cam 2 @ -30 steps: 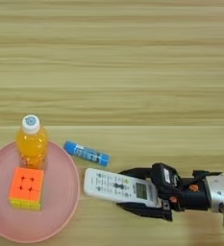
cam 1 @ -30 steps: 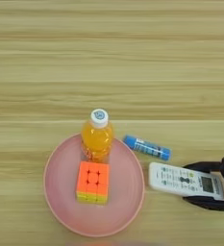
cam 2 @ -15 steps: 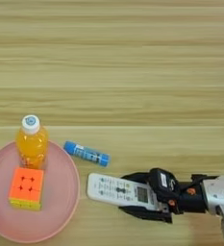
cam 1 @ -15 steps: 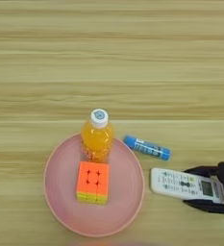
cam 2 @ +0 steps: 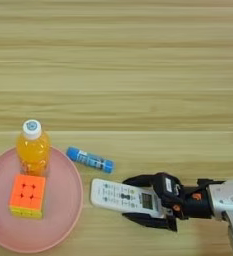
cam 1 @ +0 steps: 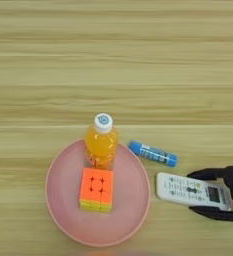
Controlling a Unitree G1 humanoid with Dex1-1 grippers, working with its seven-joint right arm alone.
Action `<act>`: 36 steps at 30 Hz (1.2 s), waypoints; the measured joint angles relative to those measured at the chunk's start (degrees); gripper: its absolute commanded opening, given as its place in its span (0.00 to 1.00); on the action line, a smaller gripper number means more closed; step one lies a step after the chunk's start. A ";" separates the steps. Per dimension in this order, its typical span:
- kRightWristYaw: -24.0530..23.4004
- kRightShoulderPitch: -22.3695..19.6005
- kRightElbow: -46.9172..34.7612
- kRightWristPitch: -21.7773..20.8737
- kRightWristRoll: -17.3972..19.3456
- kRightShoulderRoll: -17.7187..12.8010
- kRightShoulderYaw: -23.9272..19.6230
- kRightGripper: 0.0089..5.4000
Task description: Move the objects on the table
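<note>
The white remote (cam 2: 119,195) with grey buttons lies flat and points left, just right of the pink plate (cam 2: 63,220). My right gripper (cam 2: 128,198) comes in from the right and is opening around the remote, one black finger (cam 2: 140,179) along its far side and the other along its near side. I cannot tell whether the remote rests on the table (cam 2: 138,75). The orange-drink bottle (cam 1: 101,145) with its white cap stands upright at the plate's far edge. The slim blue tube (cam 1: 153,153) lies on the wood between the bottle and the remote, apart from both.
An orange-topped puzzle cube (cam 1: 96,189) sits in the middle of the plate, just in front of the bottle. My silver forearm (cam 2: 230,200) crosses the near right corner. Bare wood stretches across the far half of the table.
The remote and my gripper have shifted only a little towards the near edge. My hold on it is loosening. Bottle, cube and tube have stayed put.
</note>
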 measured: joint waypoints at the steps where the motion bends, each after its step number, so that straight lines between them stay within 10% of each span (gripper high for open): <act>1: 0.23 0.13 -0.34 0.93 0.38 0.00 0.02 0.74; 22: 2.05 1.77 -18.07 18.33 17.30 0.47 -3.42 0.99; 36: -6.58 -0.11 -23.60 21.99 18.52 8.43 -1.72 0.99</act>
